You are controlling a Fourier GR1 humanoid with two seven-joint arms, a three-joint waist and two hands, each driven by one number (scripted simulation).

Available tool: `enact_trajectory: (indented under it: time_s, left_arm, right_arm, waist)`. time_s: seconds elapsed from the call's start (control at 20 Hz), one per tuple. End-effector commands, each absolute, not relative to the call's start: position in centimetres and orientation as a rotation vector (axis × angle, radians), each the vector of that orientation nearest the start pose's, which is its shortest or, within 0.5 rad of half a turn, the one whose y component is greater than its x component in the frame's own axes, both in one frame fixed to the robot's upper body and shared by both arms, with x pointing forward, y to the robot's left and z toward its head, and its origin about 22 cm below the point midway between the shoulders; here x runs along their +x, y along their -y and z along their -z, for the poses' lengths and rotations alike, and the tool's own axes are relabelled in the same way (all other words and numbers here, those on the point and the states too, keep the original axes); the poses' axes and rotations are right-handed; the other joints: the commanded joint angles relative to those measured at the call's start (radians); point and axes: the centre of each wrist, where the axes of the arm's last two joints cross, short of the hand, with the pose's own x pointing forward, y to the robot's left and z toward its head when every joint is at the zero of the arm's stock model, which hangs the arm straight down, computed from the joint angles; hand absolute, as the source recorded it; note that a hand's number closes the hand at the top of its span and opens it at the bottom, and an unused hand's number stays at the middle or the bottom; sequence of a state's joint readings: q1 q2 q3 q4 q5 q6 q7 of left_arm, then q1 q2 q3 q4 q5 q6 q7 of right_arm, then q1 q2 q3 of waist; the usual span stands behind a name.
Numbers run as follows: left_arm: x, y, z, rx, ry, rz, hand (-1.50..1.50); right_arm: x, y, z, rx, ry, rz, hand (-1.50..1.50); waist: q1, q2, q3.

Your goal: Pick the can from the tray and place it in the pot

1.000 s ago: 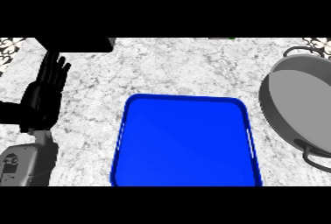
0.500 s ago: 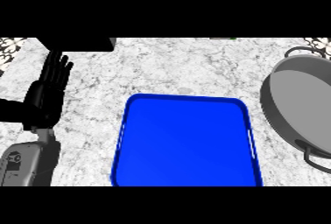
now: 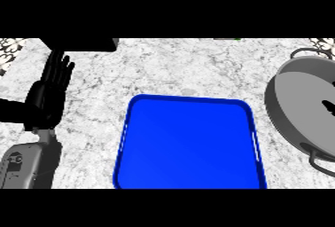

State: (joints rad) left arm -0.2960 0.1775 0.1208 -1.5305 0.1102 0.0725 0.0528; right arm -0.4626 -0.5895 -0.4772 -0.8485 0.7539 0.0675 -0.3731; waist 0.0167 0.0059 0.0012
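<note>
Your left robot hand [image 3: 51, 91] rests open, holding nothing; the blue rectangular tray [image 3: 189, 142] shows no can, so next place it in the grey metal pot [image 3: 304, 106].

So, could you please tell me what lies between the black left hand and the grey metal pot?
In the head view, the blue rectangular tray lies on the marble counter between the black left hand and the grey metal pot.
</note>
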Motion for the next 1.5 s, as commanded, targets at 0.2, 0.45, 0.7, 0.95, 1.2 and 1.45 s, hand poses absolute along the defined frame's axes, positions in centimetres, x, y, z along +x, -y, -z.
enact_trajectory:
  time_s: [0.2,0.45,0.7,0.95,1.2,1.45]
  left_arm:
    - [30.7,-27.1,-9.1,0.102,1.770,-0.049,0.00]
    - [31.5,-26.3,-9.6,0.116,1.769,-0.053,0.00]
    - [31.2,-27.3,-7.6,0.122,1.769,-0.065,0.00]
    - [30.4,-27.3,-7.7,0.087,1.766,-0.029,0.00]
    - [30.8,-27.1,-7.6,0.091,1.774,-0.048,0.00]
    - [30.5,-27.0,-8.3,0.088,1.762,-0.029,0.00]
  right_arm:
    - [31.6,47.8,-6.6,-0.819,1.616,-0.642,-1.50]
    - [32.6,47.5,-7.9,-0.671,1.717,-0.386,-1.50]
    - [31.2,50.2,-8.8,-0.597,1.712,-0.149,-1.50]
    - [29.8,53.6,-10.6,-0.591,1.777,0.017,-1.50]
    - [26.6,57.2,-11.0,-0.599,1.796,0.109,-1.50]
    - [22.9,60.0,-11.6,-0.617,1.790,0.130,-1.50]
  waist:
    - [-0.008,-0.004,0.000]
    - [-0.016,-0.007,-0.001]
    - [-0.026,-0.007,-0.001]
    - [-0.005,-0.001,0.000]
    - [0.001,0.004,0.002]
    - [0.010,0.006,0.004]
